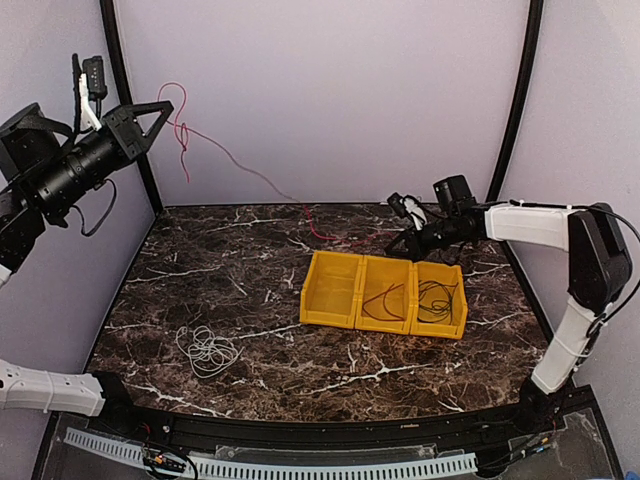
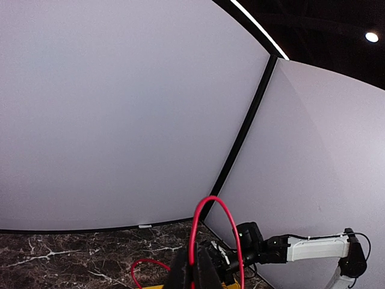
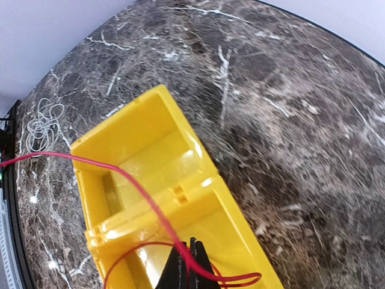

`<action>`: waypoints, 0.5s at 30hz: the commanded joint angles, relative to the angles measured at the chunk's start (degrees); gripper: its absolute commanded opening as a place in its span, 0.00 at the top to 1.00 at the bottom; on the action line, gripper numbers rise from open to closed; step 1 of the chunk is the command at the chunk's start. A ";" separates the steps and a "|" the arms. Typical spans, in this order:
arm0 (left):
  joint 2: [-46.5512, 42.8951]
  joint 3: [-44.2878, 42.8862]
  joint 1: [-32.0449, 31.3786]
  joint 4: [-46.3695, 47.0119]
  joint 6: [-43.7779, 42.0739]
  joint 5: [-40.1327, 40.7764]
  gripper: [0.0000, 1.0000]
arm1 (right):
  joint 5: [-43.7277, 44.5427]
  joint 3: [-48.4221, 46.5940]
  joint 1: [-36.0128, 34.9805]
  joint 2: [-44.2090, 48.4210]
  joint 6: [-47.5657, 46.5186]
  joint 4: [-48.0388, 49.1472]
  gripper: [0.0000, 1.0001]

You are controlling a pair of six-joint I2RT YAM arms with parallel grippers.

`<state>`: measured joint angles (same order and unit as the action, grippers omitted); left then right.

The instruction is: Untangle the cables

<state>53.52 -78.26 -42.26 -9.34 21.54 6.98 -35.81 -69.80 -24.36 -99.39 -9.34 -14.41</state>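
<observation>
The red cable (image 1: pixel 240 165) is stretched through the air between both grippers. My left gripper (image 1: pixel 160 108) is raised high at the far left and shut on it, with a red loop (image 2: pixel 210 208) rising past its fingertips (image 2: pixel 194 257). My right gripper (image 1: pixel 405 238) hovers just behind the yellow bins and is shut on the same cable (image 3: pixel 138 189) at its fingertips (image 3: pixel 191 245). Another red cable lies in the middle bin (image 1: pixel 385 300). The black cable (image 1: pixel 437 298) lies in the right bin. The white cable (image 1: pixel 207 350) lies coiled on the table's front left and shows in the right wrist view (image 3: pixel 43 123).
Three joined yellow bins (image 1: pixel 330 318) stand right of the table's centre; the left one holds nothing. The dark marble table (image 1: pixel 230 270) is walled by pale panels with black corner posts (image 1: pixel 515 100). The right arm (image 2: pixel 313 247) shows in the left wrist view.
</observation>
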 commanded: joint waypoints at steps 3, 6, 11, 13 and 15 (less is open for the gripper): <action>-0.42 -0.71 0.08 1.13 -2.20 2.58 1.00 | 0.26 2.74 6.76 4.89 -2.20 -0.69 1.00; 0.24 -0.52 0.13 1.57 -2.02 2.46 1.00 | 1.33 3.18 8.53 5.77 -2.09 -0.11 1.00; 2.58 1.62 0.09 3.35 0.61 -1.13 1.00 | 0.59 5.00 9.07 9.93 -3.01 1.13 1.00; 4.34 2.77 0.12 4.40 2.19 -4.12 1.00 | -0.56 5.37 8.91 11.72 -3.95 0.73 1.00; 5.94 4.27 0.09 6.68 3.83 -6.41 1.00 | -1.36 5.12 8.54 12.54 -4.83 -0.96 1.00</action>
<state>56.60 -76.84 -42.26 -6.87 22.09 5.87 -35.14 -65.10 -15.33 -90.06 -11.92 -15.57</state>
